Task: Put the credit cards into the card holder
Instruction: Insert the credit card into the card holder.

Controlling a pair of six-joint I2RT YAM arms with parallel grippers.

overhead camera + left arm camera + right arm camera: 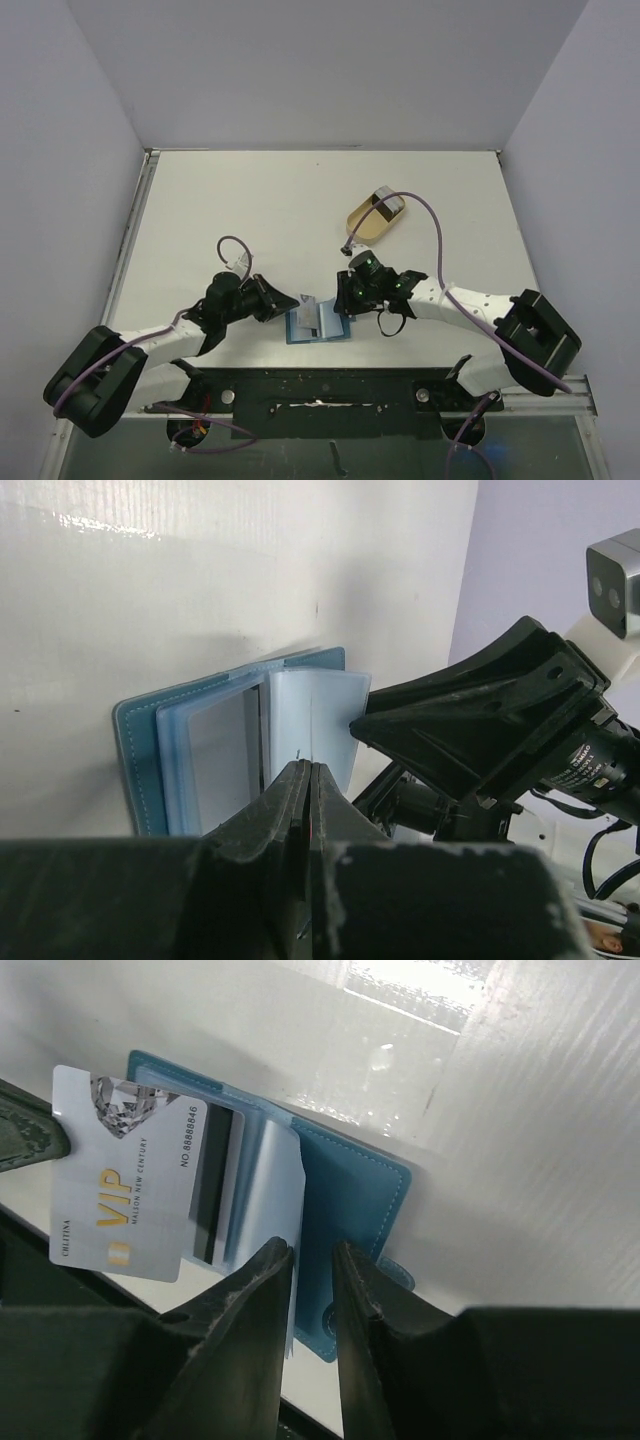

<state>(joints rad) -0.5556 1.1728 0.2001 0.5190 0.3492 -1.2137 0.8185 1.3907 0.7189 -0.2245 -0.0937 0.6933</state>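
Note:
The card holder (322, 325) is a blue wallet (350, 1190) lying open on the table between both grippers. My left gripper (308, 768) is shut on one edge of a white credit card (125, 1185) printed "VIP". The card hangs over the wallet's left half, and one of the left gripper's fingers (30, 1135) shows at its edge. Another credit card (207, 1195), with a black stripe, sits in a clear pocket. My right gripper (310, 1248) stands narrowly open, with a translucent pocket leaf (270, 1190) rising between its jaws, against the left one.
A tan oval dish (375, 217) lies on the white table behind the right arm. The black base rail (320, 385) runs along the near edge just below the wallet. In the left wrist view the right arm's black wrist (480, 720) looms close beside the wallet (135, 760).

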